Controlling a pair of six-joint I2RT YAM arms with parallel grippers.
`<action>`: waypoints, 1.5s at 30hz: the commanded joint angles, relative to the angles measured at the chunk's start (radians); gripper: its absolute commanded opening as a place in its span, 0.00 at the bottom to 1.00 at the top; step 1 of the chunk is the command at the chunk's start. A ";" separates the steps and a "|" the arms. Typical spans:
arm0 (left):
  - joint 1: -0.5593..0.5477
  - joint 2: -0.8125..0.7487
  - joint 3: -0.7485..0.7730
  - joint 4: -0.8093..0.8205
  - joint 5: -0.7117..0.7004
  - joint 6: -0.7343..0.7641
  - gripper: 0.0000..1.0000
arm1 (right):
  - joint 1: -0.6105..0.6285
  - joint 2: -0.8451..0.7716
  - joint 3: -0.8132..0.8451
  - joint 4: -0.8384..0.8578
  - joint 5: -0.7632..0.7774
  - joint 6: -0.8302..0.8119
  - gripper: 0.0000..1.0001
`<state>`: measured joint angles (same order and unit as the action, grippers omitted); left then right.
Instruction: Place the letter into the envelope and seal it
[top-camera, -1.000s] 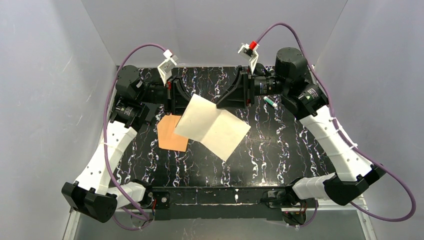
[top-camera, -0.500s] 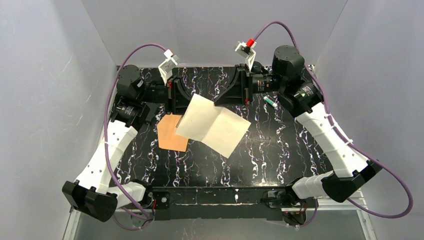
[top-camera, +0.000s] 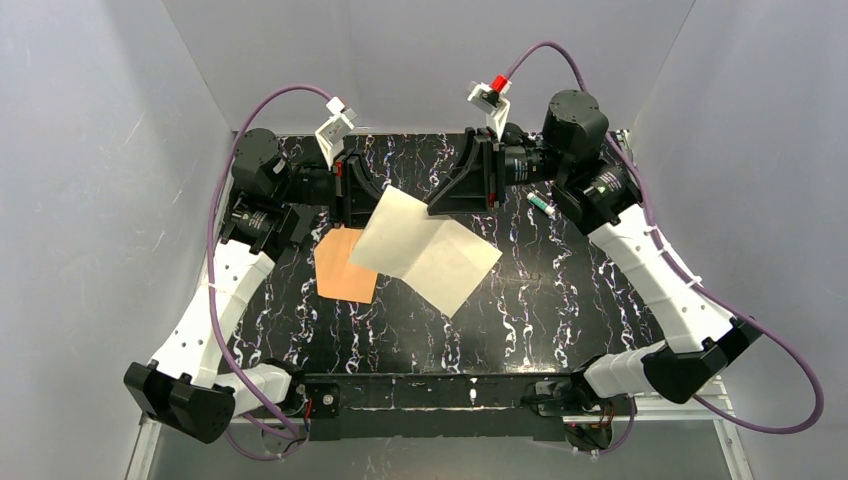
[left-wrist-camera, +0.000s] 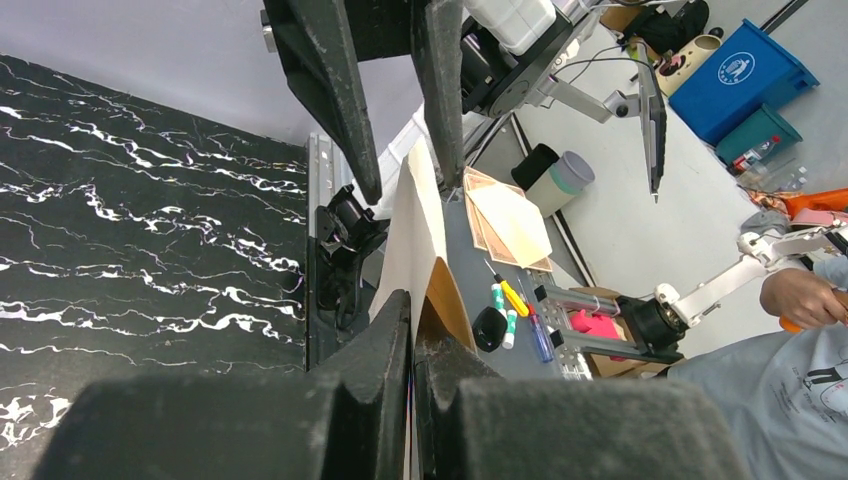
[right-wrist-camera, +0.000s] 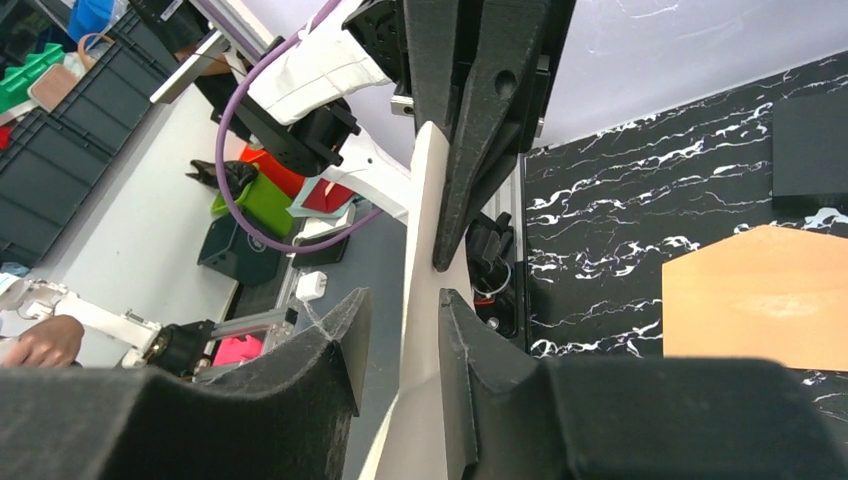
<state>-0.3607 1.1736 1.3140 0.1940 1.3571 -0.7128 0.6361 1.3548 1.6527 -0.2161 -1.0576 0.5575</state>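
The letter (top-camera: 425, 250), a pale cream sheet with a crease, hangs tilted above the table's middle. My left gripper (top-camera: 376, 196) is shut on its far left edge; in the left wrist view (left-wrist-camera: 413, 330) the sheet (left-wrist-camera: 420, 215) runs edge-on out of the closed jaws. My right gripper (top-camera: 432, 208) is open at the sheet's far edge; in the right wrist view (right-wrist-camera: 402, 320) the sheet (right-wrist-camera: 425, 230) stands between the parted fingers, against the right one. The orange-brown envelope (top-camera: 338, 270) lies flat on the table at left, partly under the letter, and also shows in the right wrist view (right-wrist-camera: 760, 295).
The black marbled table (top-camera: 540, 300) is walled in grey on three sides. A small green and white tube (top-camera: 541, 204) lies at the back right, next to the right arm. The arm bases sit at the near edge.
The right arm has shifted slightly left and back, its gripper still at the letter's far edge. The letter, left gripper and envelope have barely moved.
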 joint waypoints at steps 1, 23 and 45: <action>0.008 -0.024 0.033 0.010 0.003 0.009 0.00 | 0.005 0.011 0.002 -0.032 0.027 -0.039 0.37; 0.131 -0.171 0.115 -0.568 -0.488 0.502 0.81 | 0.020 -0.130 0.031 -0.035 0.468 -0.180 0.01; 0.132 -0.167 0.073 -0.051 -0.585 -0.214 0.89 | 0.020 -0.152 -0.161 0.822 0.789 0.335 0.01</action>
<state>-0.2321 0.9981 1.3422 -0.0357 0.7166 -0.7395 0.6533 1.1961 1.4818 0.3412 -0.2424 0.7292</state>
